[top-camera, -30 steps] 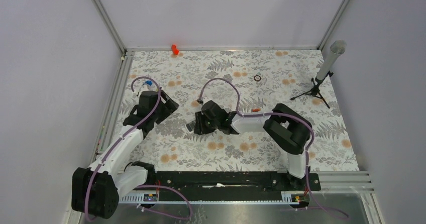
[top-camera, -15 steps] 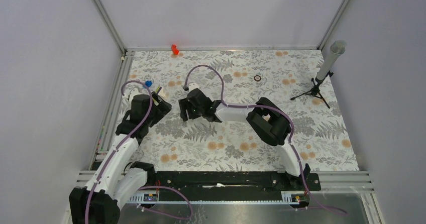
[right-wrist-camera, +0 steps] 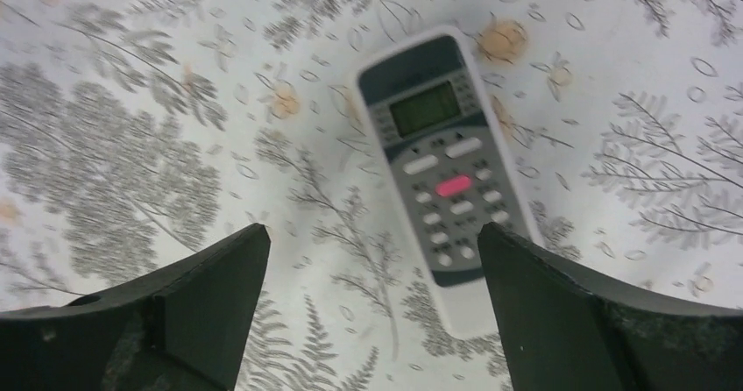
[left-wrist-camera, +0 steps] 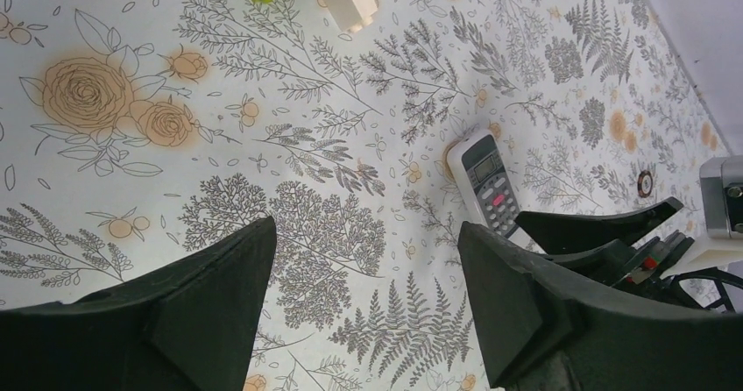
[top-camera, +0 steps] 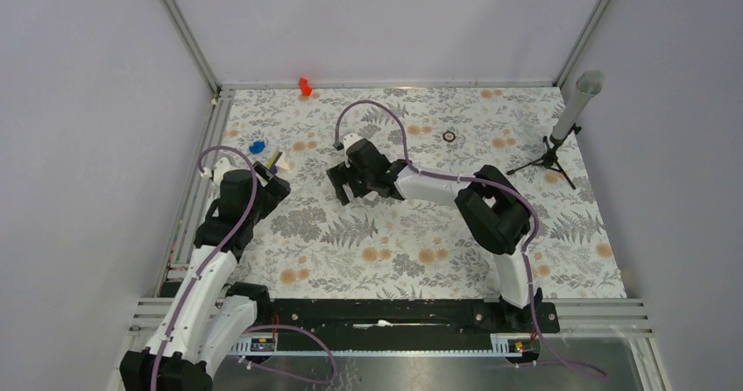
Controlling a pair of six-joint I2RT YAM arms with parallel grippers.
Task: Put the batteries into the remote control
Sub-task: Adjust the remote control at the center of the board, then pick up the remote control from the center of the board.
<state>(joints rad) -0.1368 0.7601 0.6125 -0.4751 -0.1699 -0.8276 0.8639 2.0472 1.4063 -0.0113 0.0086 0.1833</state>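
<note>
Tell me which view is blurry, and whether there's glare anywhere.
Right wrist view: slightly smeared, though the remote control is readable. Left wrist view: crisp print, own fingers dark and shadowed. Top external view: even, soft light on the table, no glare.

floral table | remote control face-up | red piece far edge | dark ring | tripod | bricks

Layout of the table top.
The remote control is laid face up on the table, left of centre, beneath the right gripper. A cluster of bricks is placed to its left, just beyond the left gripper; a ring and a tripod are set to its right, towards the rear.
</note>
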